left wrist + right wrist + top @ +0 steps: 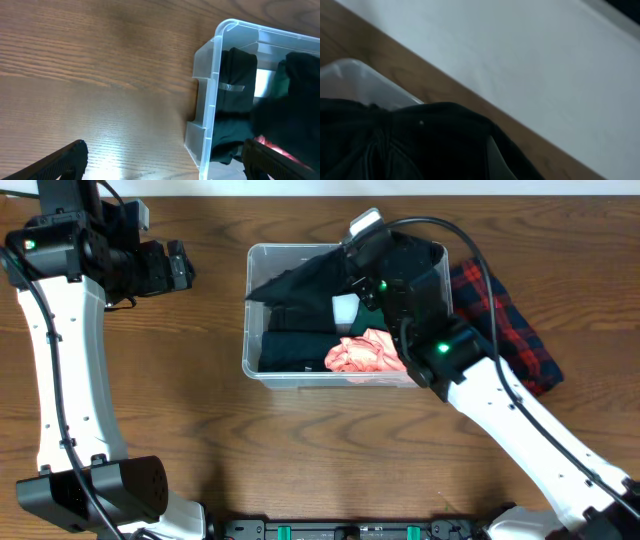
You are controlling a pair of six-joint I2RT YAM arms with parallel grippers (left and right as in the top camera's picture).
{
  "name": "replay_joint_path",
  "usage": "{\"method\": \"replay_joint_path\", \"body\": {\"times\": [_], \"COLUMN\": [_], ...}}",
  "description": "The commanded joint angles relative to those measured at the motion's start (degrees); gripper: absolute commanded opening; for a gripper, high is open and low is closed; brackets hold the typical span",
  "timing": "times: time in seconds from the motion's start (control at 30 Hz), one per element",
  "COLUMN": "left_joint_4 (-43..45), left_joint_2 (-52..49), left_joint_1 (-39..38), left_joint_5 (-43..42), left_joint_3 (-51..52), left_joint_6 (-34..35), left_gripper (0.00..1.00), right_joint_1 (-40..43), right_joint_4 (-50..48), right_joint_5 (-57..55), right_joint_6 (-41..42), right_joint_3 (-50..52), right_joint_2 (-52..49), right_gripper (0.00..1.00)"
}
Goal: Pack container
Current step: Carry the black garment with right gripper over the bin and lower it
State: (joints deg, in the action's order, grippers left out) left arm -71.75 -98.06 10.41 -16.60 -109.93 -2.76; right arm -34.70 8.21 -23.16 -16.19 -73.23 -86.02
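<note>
**Packing step under way.** The container point(252, 320) sits mid-surface point(180, 420) with a pink cloth point(362, 352) inside. The right hand point(365, 280), fingers together, appears clamped on a black garment point(300, 285) spread across the bin. The left hand point(182, 268) hangs wide apart beside the container, empty. The next move probably calls for tucking the garment down and letting go. A plaid garment point(515, 325) lies outside.

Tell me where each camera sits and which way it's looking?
Overhead: fixed above, looking straight down at the table, the clear bin, the left arm and right arm.
Left wrist: on the left arm, looking across the table at the bin's corner; its open tool shows its fingers at the bottom.
Right wrist: on the right arm, looking over black cloth and the bin's rim toward the table's far edge; no tool visible.
Shared: all show the bin.
</note>
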Motion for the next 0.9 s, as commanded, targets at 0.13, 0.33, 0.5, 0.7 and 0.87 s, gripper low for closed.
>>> {"method": "replay_joint_path", "body": {"times": [0.13,0.33,0.5,0.7,0.87], "left_joint_4": [-0.17,-0.2,-0.44,-0.66,-0.66], "left_joint_2": [-0.48,-0.48,-0.48,-0.48,-0.48], "left_joint_1": [0.13,0.13,0.13,0.13,0.13], "left_joint_5": [-0.74,-0.74,-0.74,-0.74,-0.74], "left_joint_3": [0.33,0.33,0.33,0.33,0.33], "left_joint_6": [0.5,0.5,0.5,0.5,0.5], "left_gripper": [0.98,0.98,0.98,0.98,0.98], "right_joint_1": [-0.42,-0.87,-1.4,-2.73,-6.64], "right_joint_4": [-1.55,1.25,0.87,1.03,2.71], "right_joint_5": [-9.68,-9.64,-9.62,-9.42,-9.44], "right_joint_6": [2.99,8.07,8.09,9.05,7.41], "right_joint_3": [-2.62,-2.62,-2.62,-2.62,-2.64], "right_joint_2": [1.25,0.33,-2.43,-4.11,-2.99], "right_gripper": [0.01,0.01,0.01,0.17,0.78]}}
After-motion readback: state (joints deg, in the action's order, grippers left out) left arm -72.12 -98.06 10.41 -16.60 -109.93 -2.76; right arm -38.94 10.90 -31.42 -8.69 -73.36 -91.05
